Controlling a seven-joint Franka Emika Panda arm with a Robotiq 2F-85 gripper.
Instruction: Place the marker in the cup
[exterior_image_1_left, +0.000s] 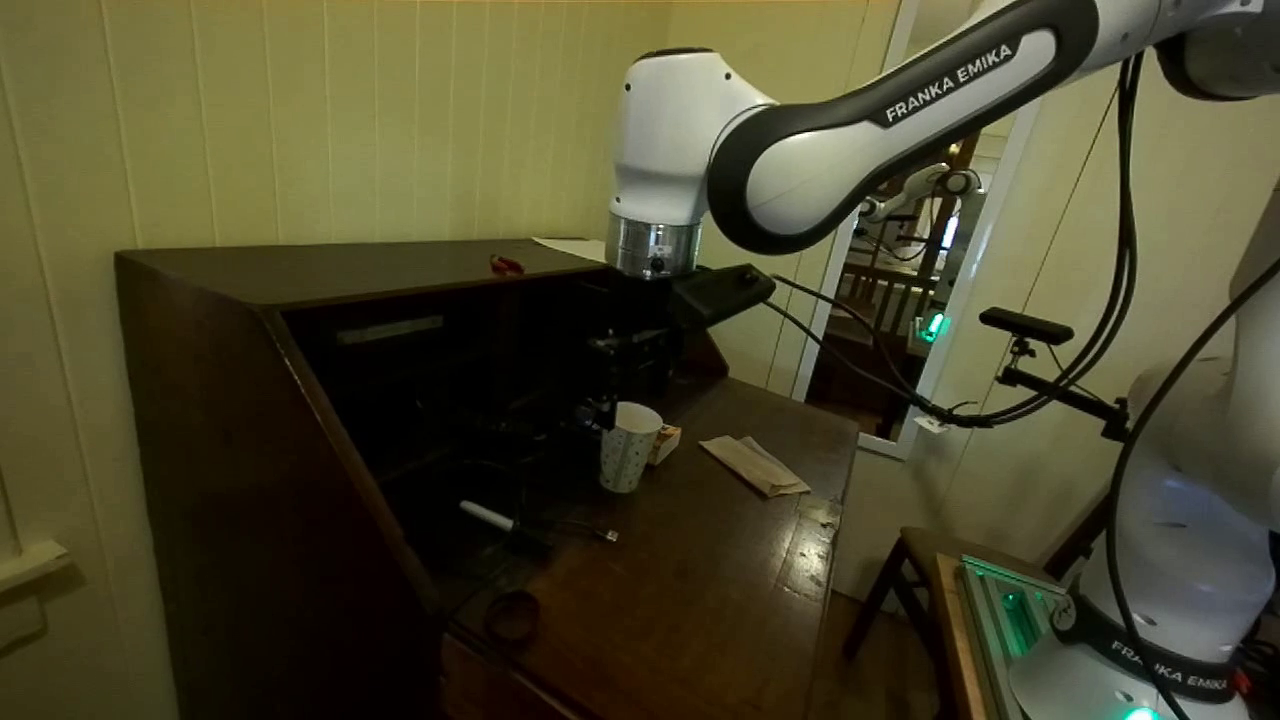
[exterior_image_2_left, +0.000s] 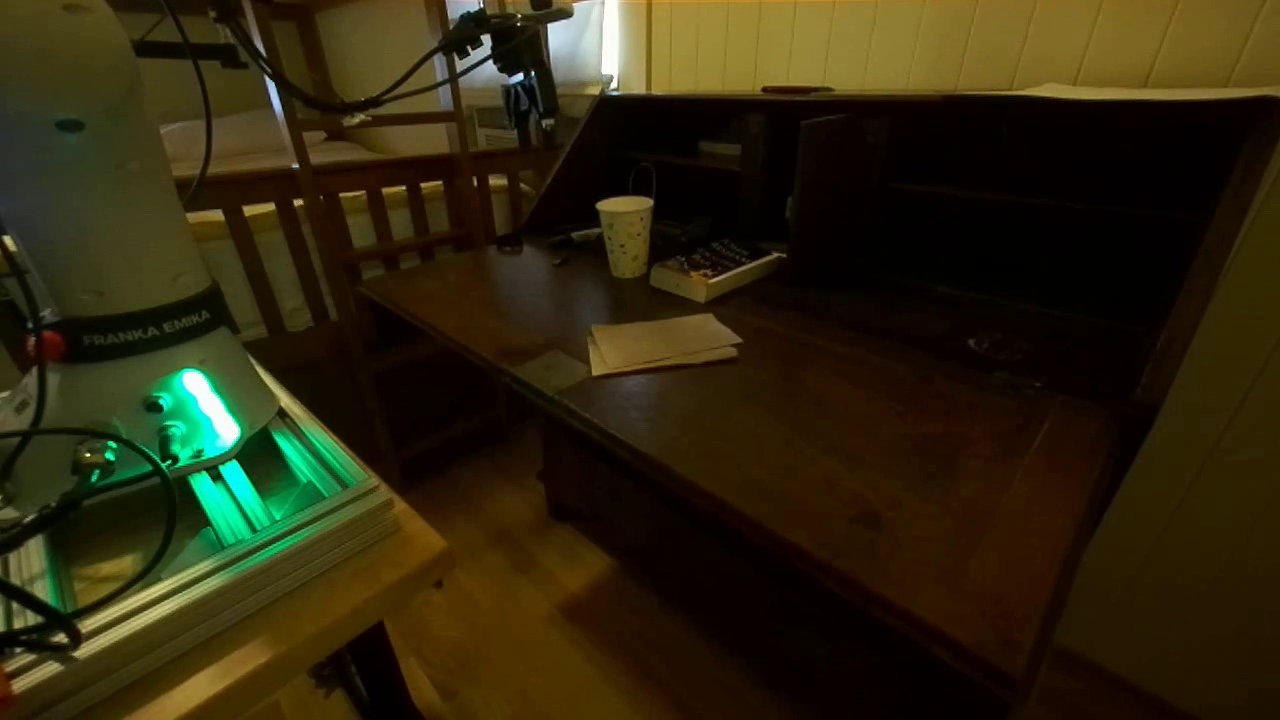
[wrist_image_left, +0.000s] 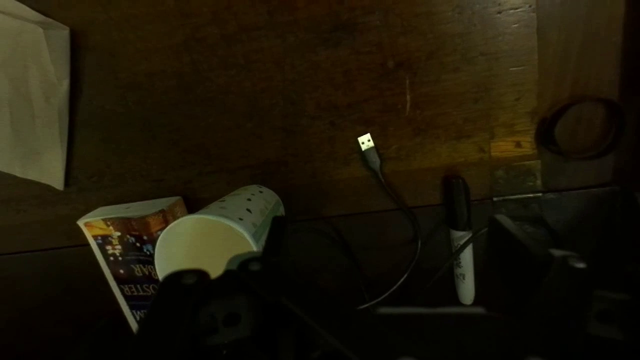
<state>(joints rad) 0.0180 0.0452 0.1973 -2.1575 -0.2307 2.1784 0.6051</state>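
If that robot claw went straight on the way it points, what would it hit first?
Probably the USB cable or the desktop beneath: in the wrist view the open gripper frames the cable. Depth is unclear; it might brush the paper cup.

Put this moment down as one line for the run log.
goal: marker into cup; end effector: open, nothing held, above desk; marker: lying on desk, outside cup; cup: upright; status: not yet placed
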